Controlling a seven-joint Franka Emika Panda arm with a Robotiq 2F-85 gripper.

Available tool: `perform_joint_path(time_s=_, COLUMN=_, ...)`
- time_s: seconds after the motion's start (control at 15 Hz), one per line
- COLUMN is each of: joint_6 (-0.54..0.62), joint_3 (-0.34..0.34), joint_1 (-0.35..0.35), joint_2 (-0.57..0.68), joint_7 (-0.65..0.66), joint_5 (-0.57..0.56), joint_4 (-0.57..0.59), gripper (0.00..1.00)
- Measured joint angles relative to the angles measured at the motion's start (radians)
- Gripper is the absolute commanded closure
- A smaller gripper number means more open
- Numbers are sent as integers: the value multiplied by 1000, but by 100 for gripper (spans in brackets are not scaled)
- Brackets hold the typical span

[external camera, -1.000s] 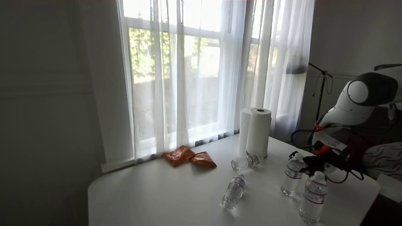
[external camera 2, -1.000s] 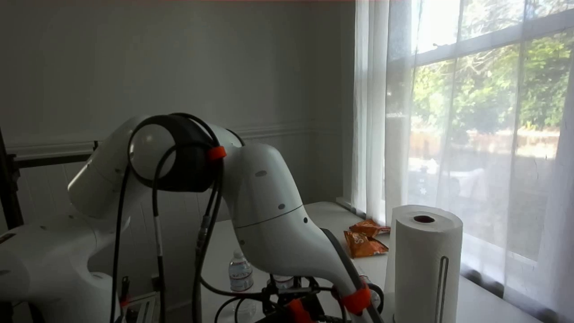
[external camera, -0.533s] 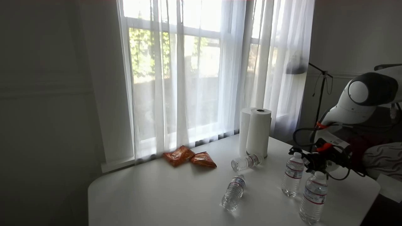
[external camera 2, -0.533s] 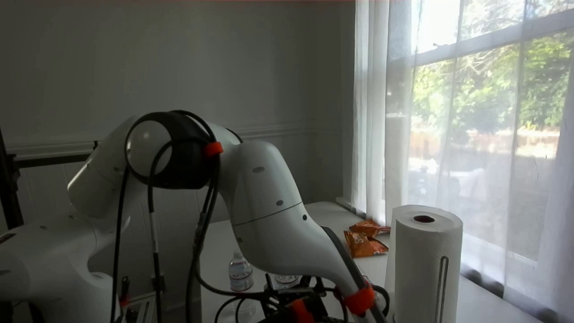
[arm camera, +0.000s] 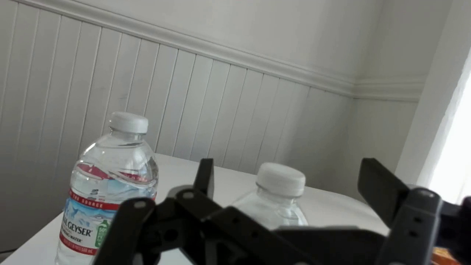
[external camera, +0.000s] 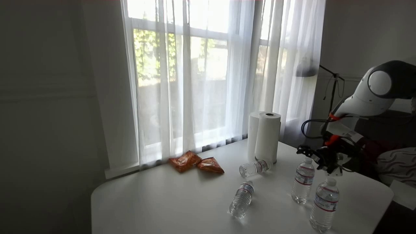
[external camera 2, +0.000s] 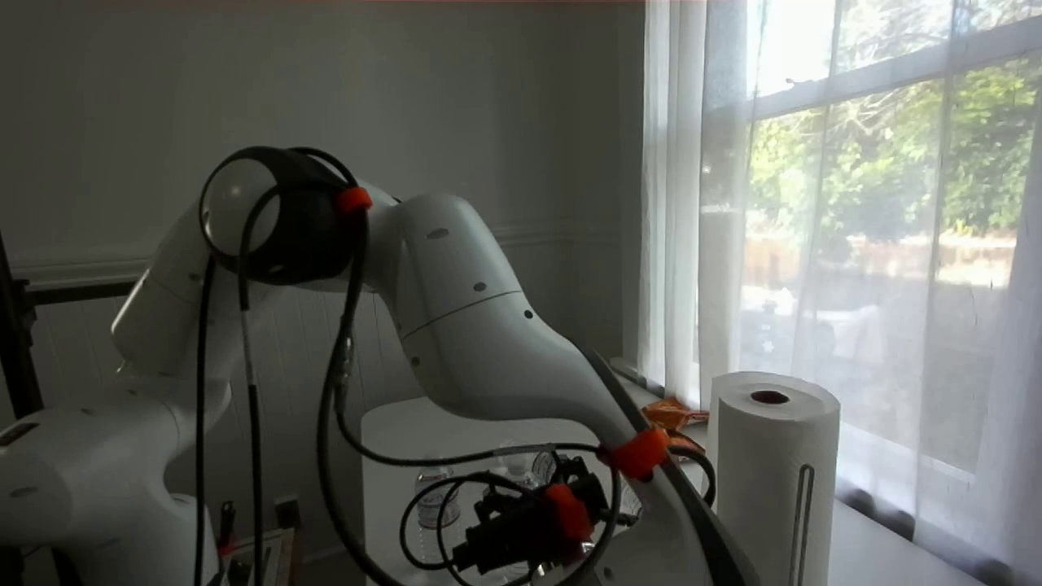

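Black two-fingered gripper (arm camera: 290,180): jaws spread wide, holding nothing.

Clear plastic water bottle with white screw cap and red-banded label (external camera: 303,182): upright on the white, round-cornered table (external camera: 162,201), nearest to the gripper; in the wrist view its cap shows between the two fingers with a gap to either side, its lower part masked by the gripper.

Second upright clear plastic bottle, white-capped, "GEYSER" legible on its label (arm camera: 106,187): near the first, to its left in the wrist view.

Clear plastic bottle on its side (external camera: 255,168): just beside an upright white paper-towel roll (external camera: 268,136).

Another clear plastic bottle on its side (external camera: 242,199): farther from the roll.

Crumpled glossy orange bags, two (external camera: 185,161): at the table's edge, near sheer white curtains (external camera: 188,81).
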Motion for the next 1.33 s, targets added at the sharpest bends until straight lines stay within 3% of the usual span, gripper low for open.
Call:
perform_joint_path(time_s=0.33, joint_6=144, joint_3=-42, joint_1=72, joint_2=-160, joint_7=139, joint_5=-46, joint_4=-82, gripper=0)
perform_joint_path(time_s=0.8, joint_6=380, joint_3=-32, joint_1=143, joint_2=-430, joint_7=287, joint_5=-183, joint_4=-192, gripper=0)
perform_joint_path(time_s=1.07, joint_6=568, joint_3=38, joint_1=185, joint_2=-592, joint_7=396, joint_5=-235, joint_4=-246, gripper=0)
perform_joint_path(time_s=1.33, joint_6=763, joint_3=167, joint_1=226, joint_2=-722, joint_7=546, joint_5=-297, joint_4=-277, gripper=0)
